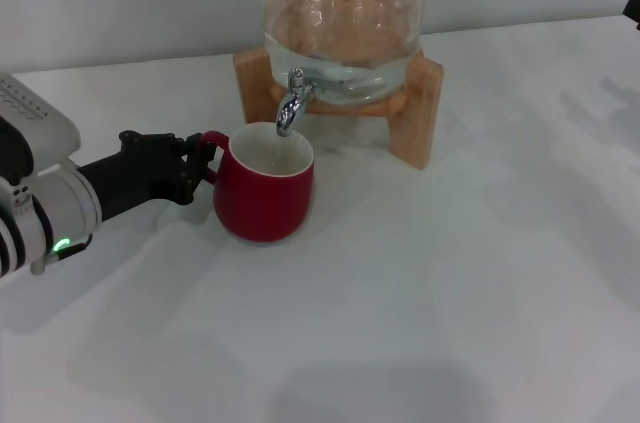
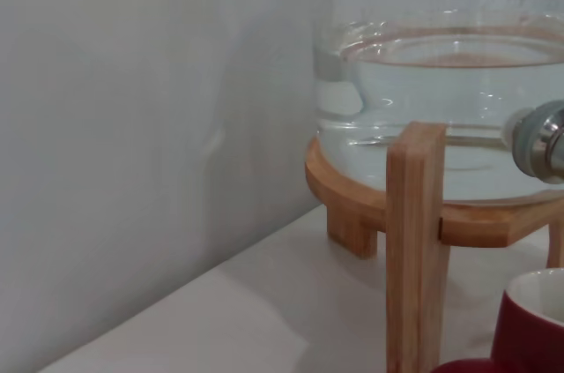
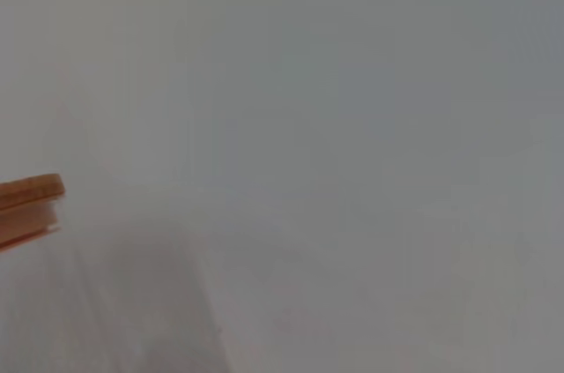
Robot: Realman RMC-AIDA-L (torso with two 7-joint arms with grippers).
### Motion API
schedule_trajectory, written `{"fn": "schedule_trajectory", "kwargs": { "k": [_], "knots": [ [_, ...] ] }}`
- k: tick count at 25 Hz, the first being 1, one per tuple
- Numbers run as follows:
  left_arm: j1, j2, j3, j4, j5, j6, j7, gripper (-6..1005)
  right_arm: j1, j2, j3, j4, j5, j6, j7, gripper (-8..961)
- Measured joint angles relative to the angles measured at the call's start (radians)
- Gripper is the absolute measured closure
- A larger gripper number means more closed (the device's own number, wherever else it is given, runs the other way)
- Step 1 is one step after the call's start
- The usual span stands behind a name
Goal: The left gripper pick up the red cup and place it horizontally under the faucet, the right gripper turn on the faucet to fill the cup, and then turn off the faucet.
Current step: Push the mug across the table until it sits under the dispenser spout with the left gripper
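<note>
Red cup [image 1: 264,189] upright under faucet [image 1: 291,103], handle in left gripper [image 1: 196,171]

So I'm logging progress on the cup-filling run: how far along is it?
Placing looks nearly done: the red cup stands upright on the table with its mouth under the faucet. In hand: the left gripper is at the cup's handle, seemingly closed on it. Left to do: finishing the placing, then opening and closing the faucet. No stream shows, and the right gripper sits only at the far edge of the head view.
</note>
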Motion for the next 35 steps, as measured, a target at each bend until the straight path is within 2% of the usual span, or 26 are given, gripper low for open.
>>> {"fn": "schedule_trajectory", "kwargs": {
  "k": [7, 16, 22, 35],
  "knots": [
    [0.004, -0.002, 0.002, -0.003, -0.061, -0.001, 0.063, 850, 0.001, 0.0, 0.0, 0.007, 0.007, 0.001, -0.011, 171],
    [0.005, -0.004, 0.0, -0.008, -0.07, -0.001, 0.092, 848, 0.003, 0.0, 0.0, 0.008, 0.007, 0.001, -0.012, 170],
    [0.001, -0.005, 0.004, -0.026, -0.139, -0.009, 0.159, 847, 0.003, 0.0, 0.0, 0.008, 0.008, 0.001, -0.013, 170],
    [0.0, -0.005, 0.004, -0.027, -0.138, -0.015, 0.159, 844, 0.003, 0.0, 0.0, 0.008, 0.007, 0.001, -0.013, 171]
  ]
}}
